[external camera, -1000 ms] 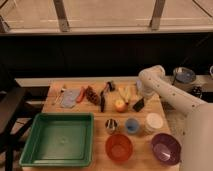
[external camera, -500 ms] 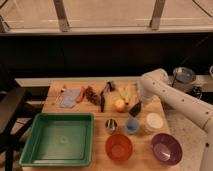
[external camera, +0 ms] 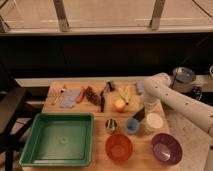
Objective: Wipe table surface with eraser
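One eraser (external camera: 137,116), small and black, sits at the tip of the gripper (external camera: 140,112), tilted, low over the table surface (external camera: 95,111) on the right-centre part. From my end the gripper looks clamped on it. The arm comes in from the right edge, bends at a white elbow near the table's back-right corner, then drops approx. straight down to the gripper.

Just beside the eraser, on its front-left, I see a small blue cup (external camera: 132,125). A white cup (external camera: 154,121) stands right next to the gripper on its right. A small metal cup (external camera: 111,125) is left of the blue one. An orange-yellow round item (external camera: 120,105) lies behind and left of the eraser, w/ a yellow thing, maybe a banana (external camera: 125,93), behind that.

Front row: red-orange bowl (external camera: 119,147) and purple bowl (external camera: 166,148), apart from each other.

Further left along the back: long black-handled tool (external camera: 103,97), brown lumpy item (external camera: 92,95) (can't ID it), orange stick-like item (external camera: 81,95), blue-grey block (external camera: 70,98).

A green tray (external camera: 30,145) takes up the front-left of the table. Off the table at the far right, a metal bowl (external camera: 183,75) sits on a side ledge.
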Motion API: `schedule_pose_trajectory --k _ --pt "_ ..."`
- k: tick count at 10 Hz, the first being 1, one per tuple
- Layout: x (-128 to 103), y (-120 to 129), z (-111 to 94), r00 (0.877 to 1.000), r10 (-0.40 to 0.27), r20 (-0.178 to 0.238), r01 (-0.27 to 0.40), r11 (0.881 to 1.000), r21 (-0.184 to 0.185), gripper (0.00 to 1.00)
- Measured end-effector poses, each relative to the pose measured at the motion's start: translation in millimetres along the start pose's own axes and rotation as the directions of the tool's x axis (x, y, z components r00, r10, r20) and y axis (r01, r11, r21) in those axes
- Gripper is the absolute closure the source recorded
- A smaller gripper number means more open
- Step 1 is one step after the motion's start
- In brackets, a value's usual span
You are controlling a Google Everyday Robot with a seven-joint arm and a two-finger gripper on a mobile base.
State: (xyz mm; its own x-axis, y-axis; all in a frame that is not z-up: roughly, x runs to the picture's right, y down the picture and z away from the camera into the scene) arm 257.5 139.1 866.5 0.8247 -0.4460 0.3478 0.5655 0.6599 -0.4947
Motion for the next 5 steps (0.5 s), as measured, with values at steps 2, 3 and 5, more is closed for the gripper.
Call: schedule_pose_trajectory --k 2,3,5 --pt "31.3 9.7 0.0 0.998 0.040 -0.041 -0.041 0.999 -0.024 1.00" --pt "47.0 2.4 2.0 0.997 0.044 -0.060 -0.046 0.999 -0.027 1.00" --pt "61.8 -17.3 6.8 0.997 0.035 -0.074 -0.037 0.999 -0.027 1.00"
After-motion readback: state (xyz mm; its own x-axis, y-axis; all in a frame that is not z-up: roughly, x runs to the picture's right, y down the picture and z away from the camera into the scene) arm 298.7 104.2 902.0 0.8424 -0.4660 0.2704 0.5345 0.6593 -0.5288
